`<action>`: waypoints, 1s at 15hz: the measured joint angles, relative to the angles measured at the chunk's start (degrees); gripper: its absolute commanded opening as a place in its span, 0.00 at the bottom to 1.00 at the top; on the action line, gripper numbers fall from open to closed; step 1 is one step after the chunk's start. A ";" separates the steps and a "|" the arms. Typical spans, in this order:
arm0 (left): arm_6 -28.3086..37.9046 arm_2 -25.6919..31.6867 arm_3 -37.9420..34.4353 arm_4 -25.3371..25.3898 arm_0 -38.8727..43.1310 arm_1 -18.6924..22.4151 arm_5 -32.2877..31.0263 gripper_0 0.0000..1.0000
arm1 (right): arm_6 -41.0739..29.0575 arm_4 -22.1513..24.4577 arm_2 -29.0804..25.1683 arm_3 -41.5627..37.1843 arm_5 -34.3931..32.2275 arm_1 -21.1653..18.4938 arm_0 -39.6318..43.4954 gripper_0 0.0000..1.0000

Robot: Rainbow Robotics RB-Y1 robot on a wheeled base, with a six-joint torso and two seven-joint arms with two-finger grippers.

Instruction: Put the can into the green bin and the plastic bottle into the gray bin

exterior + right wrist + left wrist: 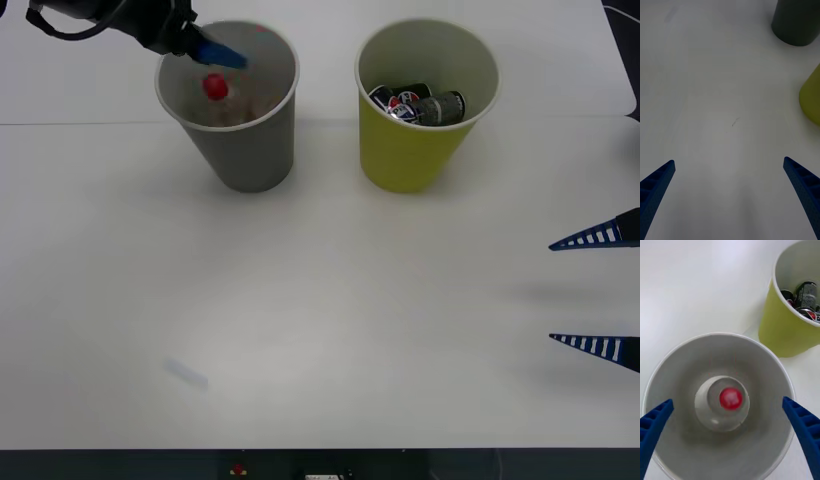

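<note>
Bins stand side by side at the far side of the table (pixel 320 330) in the front view: the gray bin (pixel 245 150) on the left, the green bin (pixel 410 150) on the right. Several cans lie inside the green one. The plastic bottle (pixel 222 98) stands upright inside the gray one, red cap up. The left gripper (pixel 215 52) hangs over the gray bin's far-left rim; from here I can't tell how its fingers stand. The right gripper (pixel 600 290) waits at the right edge, near side, fingers spread wide, well apart from both bins.

From the right wrist, the right gripper (pixel 730 198) has nothing but bare table between its parted fingers, with the gray bin (pixel 795 22) and green bin (pixel 811 99) off ahead.

From the left wrist, the left gripper (pixel 728 435) looks straight down into the gray bin (pixel 677 371), fingers wide apart and holding nothing. The bottle (pixel 722 403) sits directly beneath, its long axis pointing up at the camera, with the green bin (pixel 784 333) and cans (pixel 805 296) just beside.

The bottle and cans seem to be binned; I'd judge the left arm simply needs to lift straight up clear of the rim.
</note>
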 measured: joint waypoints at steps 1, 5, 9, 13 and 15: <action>-1.39 0.83 -1.03 0.60 0.88 0.46 -0.29 1.00 | 0.00 0.00 0.00 0.00 0.00 0.00 0.00 1.00; -5.31 10.21 -10.89 2.62 11.54 4.00 -0.45 1.00 | 0.00 0.00 0.00 0.00 0.00 0.00 0.00 1.00; -8.00 22.51 -22.29 5.41 26.83 7.54 -0.41 1.00 | 0.00 0.00 0.00 0.00 0.00 0.00 0.00 1.00; -20.98 33.27 -25.20 15.25 41.28 9.87 -0.46 1.00 | 0.00 0.00 0.00 0.00 0.00 0.00 0.00 1.00; -27.11 36.93 -25.94 18.54 47.30 10.73 -0.46 1.00 | 0.00 0.00 0.00 0.00 0.00 0.00 0.00 1.00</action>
